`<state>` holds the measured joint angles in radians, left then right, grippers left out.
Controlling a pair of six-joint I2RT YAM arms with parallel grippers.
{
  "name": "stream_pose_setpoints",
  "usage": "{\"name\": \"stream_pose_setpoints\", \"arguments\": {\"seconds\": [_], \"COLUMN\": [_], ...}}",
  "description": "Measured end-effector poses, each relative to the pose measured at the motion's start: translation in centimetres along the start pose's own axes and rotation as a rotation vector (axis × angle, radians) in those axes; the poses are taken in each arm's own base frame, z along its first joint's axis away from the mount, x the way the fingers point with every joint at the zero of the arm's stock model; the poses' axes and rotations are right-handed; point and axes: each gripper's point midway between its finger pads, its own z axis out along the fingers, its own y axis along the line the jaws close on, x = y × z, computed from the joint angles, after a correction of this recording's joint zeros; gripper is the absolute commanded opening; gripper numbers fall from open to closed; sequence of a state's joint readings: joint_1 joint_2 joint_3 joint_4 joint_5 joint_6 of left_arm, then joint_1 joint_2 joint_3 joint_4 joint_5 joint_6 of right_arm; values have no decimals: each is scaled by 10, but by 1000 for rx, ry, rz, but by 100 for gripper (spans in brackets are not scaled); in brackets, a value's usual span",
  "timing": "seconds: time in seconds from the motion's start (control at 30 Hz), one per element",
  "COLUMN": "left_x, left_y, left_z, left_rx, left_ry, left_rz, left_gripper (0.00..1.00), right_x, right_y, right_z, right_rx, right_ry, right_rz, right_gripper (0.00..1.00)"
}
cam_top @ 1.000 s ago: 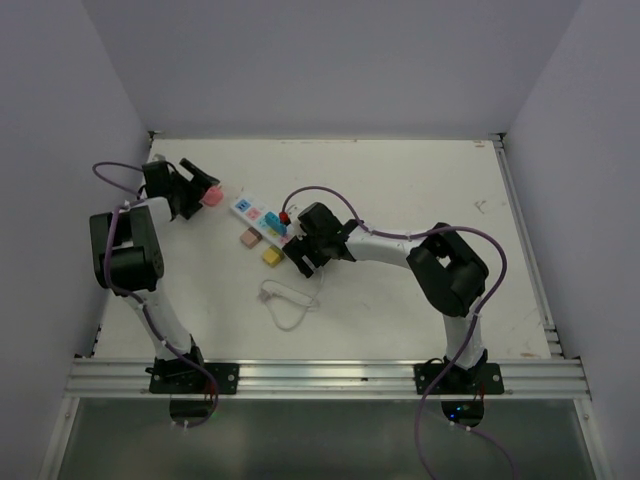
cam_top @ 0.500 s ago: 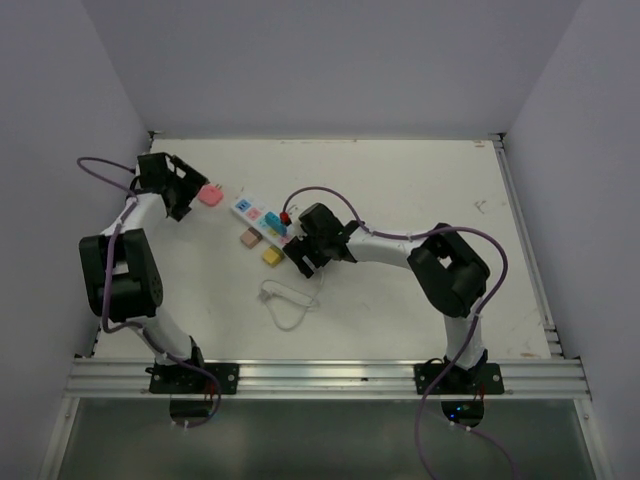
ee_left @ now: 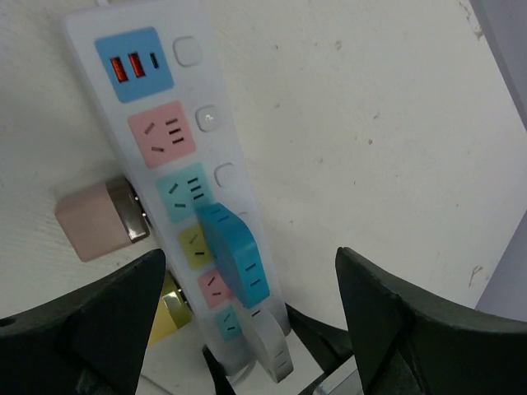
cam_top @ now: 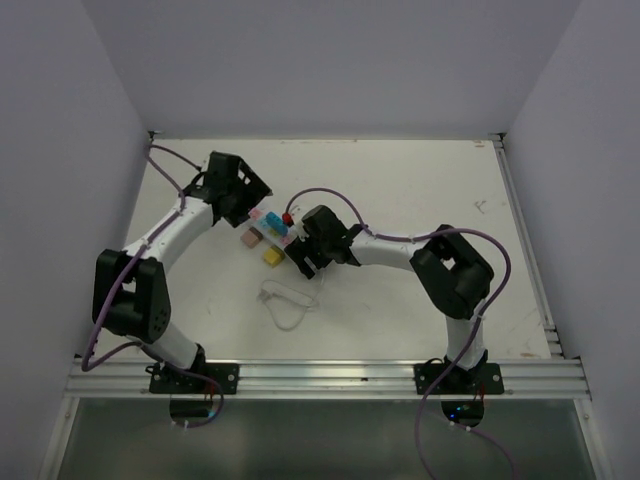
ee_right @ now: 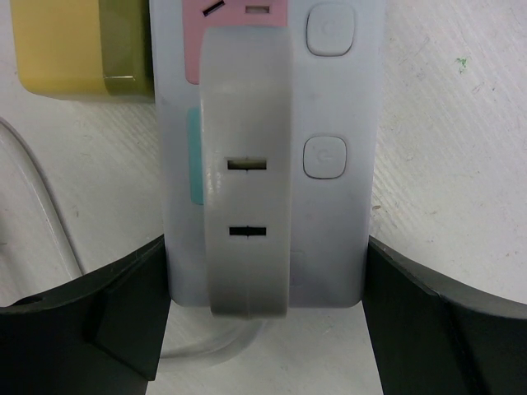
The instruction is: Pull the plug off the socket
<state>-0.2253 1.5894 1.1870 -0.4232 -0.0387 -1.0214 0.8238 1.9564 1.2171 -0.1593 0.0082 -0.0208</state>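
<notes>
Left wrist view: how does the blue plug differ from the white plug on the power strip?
The blue plug is bright blue, while the white plug is white. The blue plug sits mid-strip, and the white plug sits at the strip's last outlet. Both are seated in the power strip and show slots on their top faces.

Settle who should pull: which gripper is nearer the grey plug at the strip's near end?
Right. The right gripper straddles the end of the power strip, the grey plug between its jaws; the left gripper hovers above its far end.
</notes>
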Motion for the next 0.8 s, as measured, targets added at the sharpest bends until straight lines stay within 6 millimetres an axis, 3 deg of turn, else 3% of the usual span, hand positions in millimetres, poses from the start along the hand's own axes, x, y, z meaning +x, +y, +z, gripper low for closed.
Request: {"name": "stream_pose_setpoints", "arguments": {"seconds": [0.17, 0.3, 0.6, 0.8], "left_x": [37, 57, 79, 83], "left_y": [-9, -6, 9, 16], "left_z": [2, 8, 22, 29], "left_rx": [-14, -50, -133, -174], "left_ry": [53, 82, 115, 124], "left_rz": [32, 46, 42, 35], "left_gripper": [81, 76, 63, 50], "right_x": [0, 0, -1, -1], "right_y": [0, 0, 0, 0], "right_z": [0, 0, 0, 0], "right_rx": [0, 0, 0, 0], "right_ry": [-18, -24, -46, -47], "right_rz": [-1, -2, -4, -4], "right_gripper": [36, 37, 29, 16]}}
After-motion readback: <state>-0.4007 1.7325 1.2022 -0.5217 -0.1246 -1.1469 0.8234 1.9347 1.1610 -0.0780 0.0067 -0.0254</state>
